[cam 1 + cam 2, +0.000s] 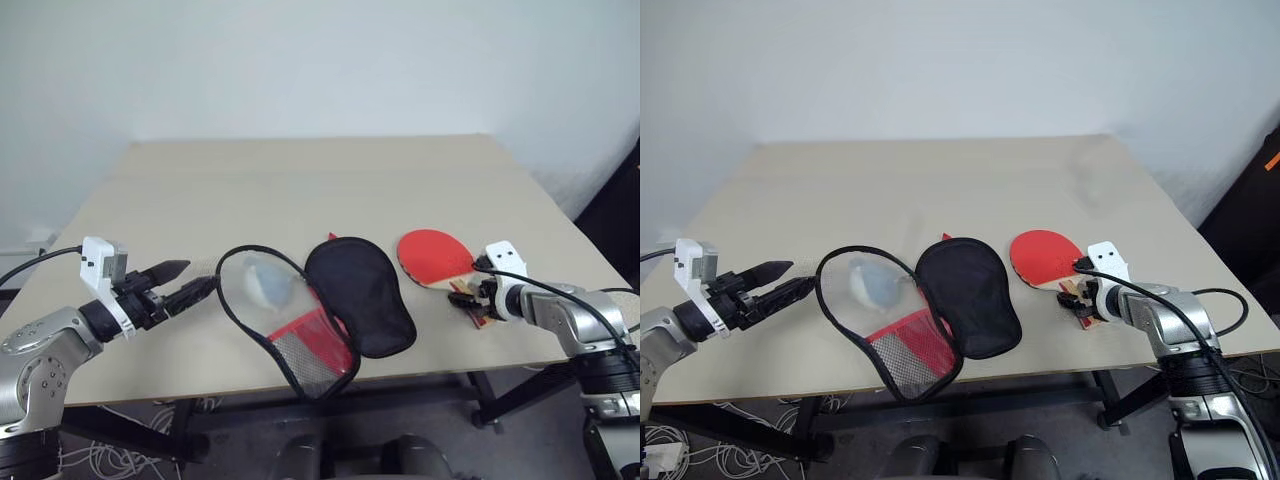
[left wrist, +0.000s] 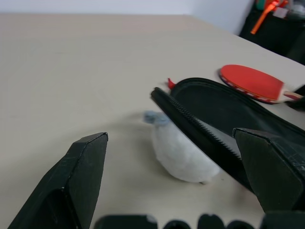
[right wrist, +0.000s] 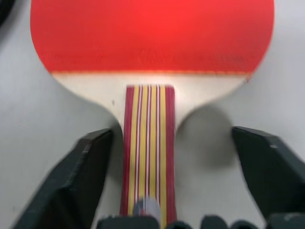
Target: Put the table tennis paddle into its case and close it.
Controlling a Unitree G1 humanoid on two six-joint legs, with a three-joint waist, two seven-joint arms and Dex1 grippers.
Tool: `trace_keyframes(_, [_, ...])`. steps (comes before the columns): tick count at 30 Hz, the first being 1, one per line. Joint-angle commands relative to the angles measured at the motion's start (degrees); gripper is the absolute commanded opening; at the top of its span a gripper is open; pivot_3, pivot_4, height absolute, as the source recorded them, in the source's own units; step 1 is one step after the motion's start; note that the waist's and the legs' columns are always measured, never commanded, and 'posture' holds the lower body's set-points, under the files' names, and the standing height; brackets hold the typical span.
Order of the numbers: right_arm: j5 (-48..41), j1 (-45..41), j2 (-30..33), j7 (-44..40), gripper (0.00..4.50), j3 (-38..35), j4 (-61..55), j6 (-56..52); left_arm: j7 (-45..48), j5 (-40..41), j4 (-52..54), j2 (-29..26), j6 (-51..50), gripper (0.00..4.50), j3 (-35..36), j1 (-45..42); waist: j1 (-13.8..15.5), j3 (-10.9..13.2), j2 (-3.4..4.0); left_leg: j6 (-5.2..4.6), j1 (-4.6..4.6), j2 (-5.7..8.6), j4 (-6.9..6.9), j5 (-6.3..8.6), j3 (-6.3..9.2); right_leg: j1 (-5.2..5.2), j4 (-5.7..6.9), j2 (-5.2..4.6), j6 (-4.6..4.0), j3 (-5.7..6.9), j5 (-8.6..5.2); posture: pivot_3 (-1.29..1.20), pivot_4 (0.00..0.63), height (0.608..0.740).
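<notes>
I'm seeing the table tennis paddle (image 1: pixel 433 255) lying face-up on the table (image 1: pixel 300 180), just right of the case (image 1: pixel 330 310) — my right gripper (image 3: pixel 157 157) is straddling its striped handle, jaws apart, not gripping. My left gripper (image 1: pixel 185 283) is hovering wide open at the case's left rim, beside the fuzzy white and light-blue plush thing

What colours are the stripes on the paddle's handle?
Red and yellow stripes with thin white lines on the handle, clearest in the right wrist view.

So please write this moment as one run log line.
right gripper: open, astride paddle handle | left gripper: open, at case rim | case: unzipped, on table | paddle: outside case
</notes>
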State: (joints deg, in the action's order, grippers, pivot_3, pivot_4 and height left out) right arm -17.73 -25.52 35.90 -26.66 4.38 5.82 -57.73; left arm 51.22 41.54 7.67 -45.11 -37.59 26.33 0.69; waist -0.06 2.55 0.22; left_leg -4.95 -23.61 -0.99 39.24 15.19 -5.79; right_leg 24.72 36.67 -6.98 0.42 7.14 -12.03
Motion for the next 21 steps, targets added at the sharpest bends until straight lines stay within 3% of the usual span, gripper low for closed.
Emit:
trace_keyframes(1, [3.39, -1.06, -0.34, 2.17, 2.90, -0.46, 2.32, 2.25, 2.84, 2.24, 3.12, -1.42, 0.06, 4.50, 2.32, 0.96, 0.01, 0.00, 0.00, 0.00, 0.01, 0.00, 0.00, 0.00, -0.01, -0.01, 0.00, 0.00, 0.00, 0.00, 0.00, 0.00, 0.000, 0.706])
trace_keyframes(6, [3.56, -0.80, -1.39, 3.74, 1.21, -2.31, 1.66, 1.68, 3.55, 1.98, 3.09, -1.77, 0.51, 4.50, 2.45, 1.52, 0.14, -0.01, -0.02, 0.00, 0.06, 0.00, 0.06, 0.00, 0.01, -0.10, -0.01, -0.04, -0.03, 0.00, 0.03, 0.00, 0.000, 0.706])
trace_keyframes(10, [1.92, -1.70, -2.57, 5.84, 1.18, -6.47, -0.79, 0.18, 3.95, 1.63, 2.66, -1.79, 0.91, 4.50, 2.09, 1.41, 0.20, 0.01, 0.02, 0.00, 0.04, 0.01, 0.05, 0.00, 0.01, -0.06, -0.01, -0.05, -0.03, -0.01, 0.02, 0.00, 0.000, 0.706])
trace_keyframes(14, [-5.45, -3.56, -9.02, 5.84, 1.18, -13.36, -11.56, 1.25, 4.42, 1.12, 1.80, -1.87, 1.22, 4.50, 1.67, 1.00, 0.10, 0.09, 0.15, 0.04, -0.21, 0.01, 0.00, -0.02, -0.07, 0.25, 0.06, -0.01, 0.01, -0.08, 0.05, 0.00, 0.000, 0.706])
trace_keyframes(21, [-11.40, -2.46, -17.65, 8.06, 1.18, -8.24, -27.71, -12.61, 5.04, 0.46, 0.73, -1.90, 1.40, 4.50, 0.35, -0.54, -0.91, 0.07, 0.13, 0.34, -0.70, -0.34, -0.08, -0.20, -0.13, 0.66, 0.18, 0.45, 0.08, -0.01, 0.14, 0.00, 0.000, 0.706])
